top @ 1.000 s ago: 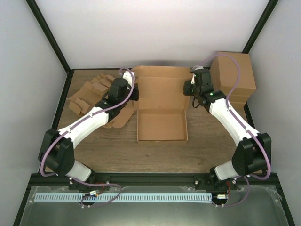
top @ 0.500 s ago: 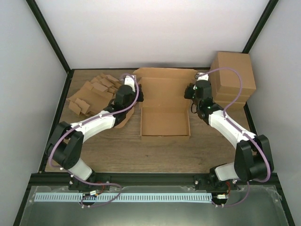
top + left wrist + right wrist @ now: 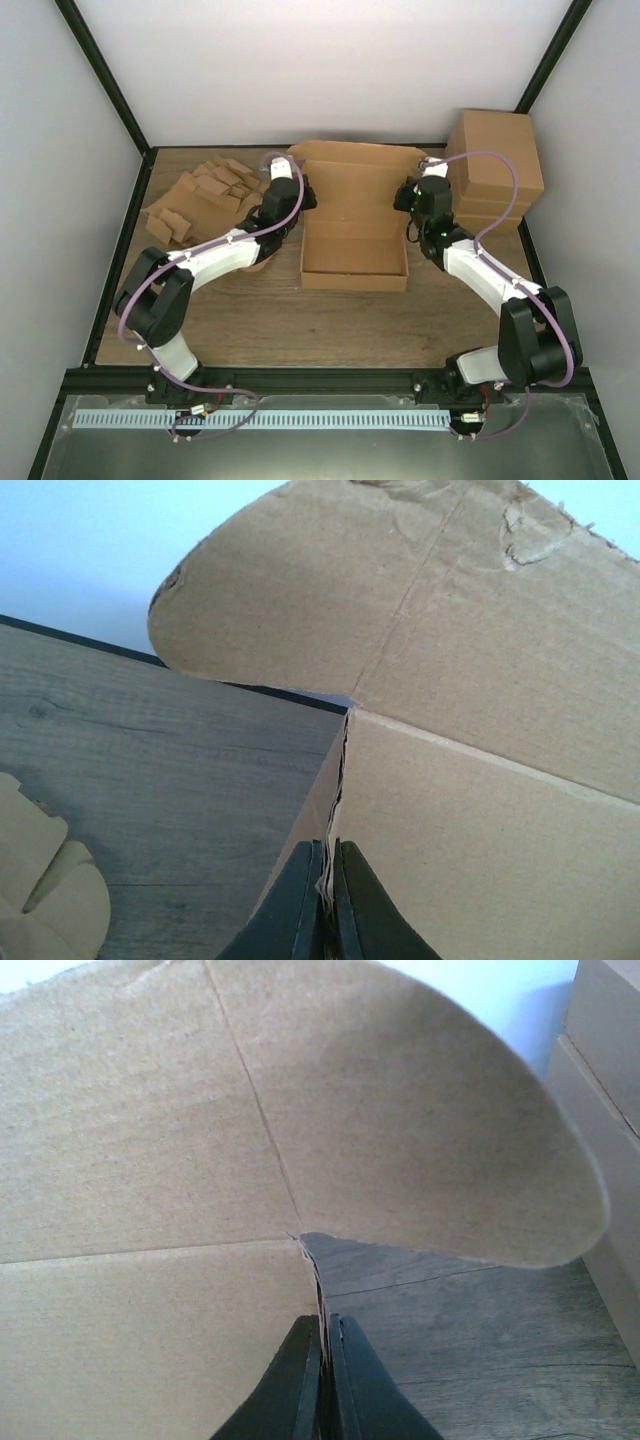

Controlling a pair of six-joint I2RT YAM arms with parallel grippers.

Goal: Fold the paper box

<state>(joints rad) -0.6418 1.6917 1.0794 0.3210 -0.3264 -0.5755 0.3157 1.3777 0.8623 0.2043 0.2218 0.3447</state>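
The paper box (image 3: 355, 222) stands in the middle of the table, plain brown, its tray open upward and its lid flap raised at the back. My left gripper (image 3: 300, 198) is shut on the box's left side wall; in the left wrist view (image 3: 328, 880) the wall's edge sits pinched between the dark fingers, with a rounded lid flap (image 3: 300, 590) above. My right gripper (image 3: 408, 195) is shut on the right side wall; in the right wrist view (image 3: 326, 1360) the wall's edge sits between the fingers, under a rounded flap (image 3: 430, 1120).
A ragged heap of cardboard blanks (image 3: 200, 200) lies at the back left, beside the left arm. A tall block of stacked cardboard boxes (image 3: 495, 170) stands at the back right, close behind the right arm, and shows in the right wrist view (image 3: 605, 1070).
Both grippers have moved slightly right with the side walls. The box has shifted slightly right and its lid flap has risen more upright.
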